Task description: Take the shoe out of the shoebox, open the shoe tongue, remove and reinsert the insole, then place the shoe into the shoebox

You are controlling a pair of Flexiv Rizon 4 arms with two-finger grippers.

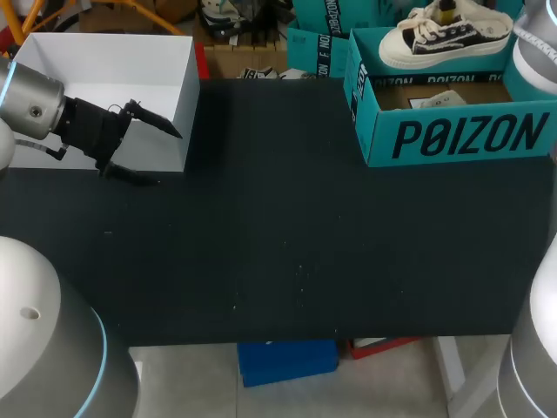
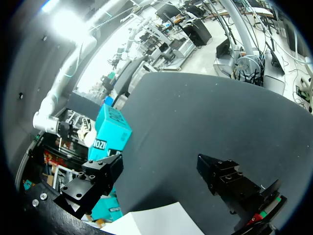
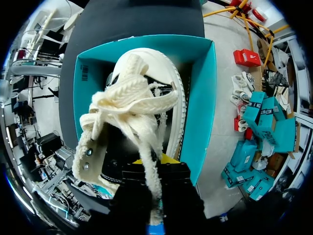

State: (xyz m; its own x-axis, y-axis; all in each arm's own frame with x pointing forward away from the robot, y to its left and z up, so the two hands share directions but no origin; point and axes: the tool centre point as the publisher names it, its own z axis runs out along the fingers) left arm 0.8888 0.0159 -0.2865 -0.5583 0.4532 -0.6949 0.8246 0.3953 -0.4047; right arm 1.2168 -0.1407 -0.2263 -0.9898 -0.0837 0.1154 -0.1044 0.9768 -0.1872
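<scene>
Shoe (image 1: 446, 35) hangs pinched in my right pincer (image 3: 156, 164), toe pointing away from it, just above the open shoebox (image 1: 452, 131) at the desk's (image 1: 287, 244) far right corner; my left pincer (image 1: 165, 157), spread, sits well apart at the far left.

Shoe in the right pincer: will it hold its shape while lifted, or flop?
The shoe likely keeps its shape: thick rubber sole. Its loose chunky laces will probably flop and may snag the shoebox rim.
</scene>
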